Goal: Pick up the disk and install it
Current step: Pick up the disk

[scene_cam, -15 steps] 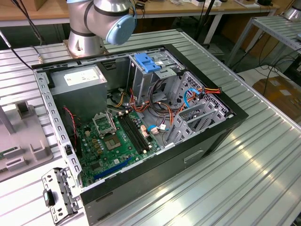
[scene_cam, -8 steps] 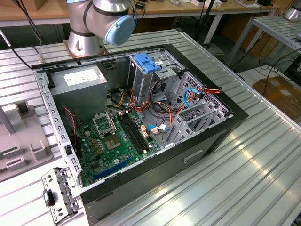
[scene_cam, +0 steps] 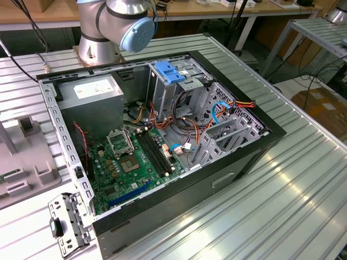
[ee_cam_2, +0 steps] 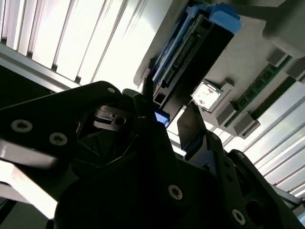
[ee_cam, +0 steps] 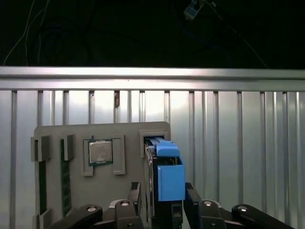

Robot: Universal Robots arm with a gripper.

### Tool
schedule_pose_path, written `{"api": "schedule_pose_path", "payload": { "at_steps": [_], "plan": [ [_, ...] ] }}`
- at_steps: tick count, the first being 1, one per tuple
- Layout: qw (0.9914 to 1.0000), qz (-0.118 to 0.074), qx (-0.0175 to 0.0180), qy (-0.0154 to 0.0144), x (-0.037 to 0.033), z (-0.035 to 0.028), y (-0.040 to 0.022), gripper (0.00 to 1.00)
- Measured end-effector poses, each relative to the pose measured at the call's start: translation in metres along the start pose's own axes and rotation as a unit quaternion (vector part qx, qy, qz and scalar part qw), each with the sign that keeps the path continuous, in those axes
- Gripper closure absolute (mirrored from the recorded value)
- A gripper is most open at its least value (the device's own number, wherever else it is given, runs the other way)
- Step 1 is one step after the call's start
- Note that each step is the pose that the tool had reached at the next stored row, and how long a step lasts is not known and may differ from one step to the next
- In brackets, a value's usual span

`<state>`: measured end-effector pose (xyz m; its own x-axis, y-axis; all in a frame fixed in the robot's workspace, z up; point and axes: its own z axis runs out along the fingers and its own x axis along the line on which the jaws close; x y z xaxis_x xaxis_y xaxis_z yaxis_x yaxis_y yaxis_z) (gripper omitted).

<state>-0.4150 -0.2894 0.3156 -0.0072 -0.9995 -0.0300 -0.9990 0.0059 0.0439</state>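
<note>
The disk (ee_cam: 164, 179) stands on edge in a slot of a grey holder tray (ee_cam: 95, 191), its blue carrier rail facing the camera. In the second wrist view the disk (ee_cam_2: 190, 52) shows its dark connector edge and blue rails. My gripper (ee_cam: 163, 193) is open and straddles the disk, one black finger (ee_cam: 136, 198) on each side and close to its faces. A thin bright gap shows beside the blue rail between the fingers of my gripper (ee_cam_2: 167, 112). The disk still sits in its slot.
The holder tray also carries a processor chip (ee_cam: 100, 151) and a memory stick (ee_cam: 63, 176). An open computer case (scene_cam: 260, 151) lies on the ribbed metal table, with a motherboard (scene_cam: 130, 162), grey power supply (scene_cam: 92, 92), light-blue bracket (scene_cam: 169, 71) and metal drive cage (scene_cam: 227, 130).
</note>
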Motion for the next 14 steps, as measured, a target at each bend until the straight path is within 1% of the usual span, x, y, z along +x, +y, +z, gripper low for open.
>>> {"api": "schedule_pose_path", "payload": {
  "at_steps": [1, 2, 7, 11, 12, 13, 14],
  "plan": [
    [1.0, 0.0, 0.0, -0.0009, -0.0013, 0.0144, -0.0006, 0.52],
    [1.0, 0.0, 0.0, -0.002, -0.0092, 0.0229, 0.0002, 0.52],
    [1.0, 0.0, 0.0, -0.002, -0.0092, 0.0246, 0.0006, 0.52],
    [1.0, 0.0, -0.0001, -0.0013, -0.0087, 0.0257, 0.0006, 0.52],
    [1.0, 0.0, 0.0, -0.0001, -0.0085, 0.0258, 0.0006, 0.52],
    [0.99999, 0.0, 0.0001, 0.0051, -0.0085, 0.0259, 0.0006, 0.52],
    [0.99997, 0.0, 0.0, 0.0083, -0.0085, 0.0259, 0.0007, 0.52]
  ]
}}
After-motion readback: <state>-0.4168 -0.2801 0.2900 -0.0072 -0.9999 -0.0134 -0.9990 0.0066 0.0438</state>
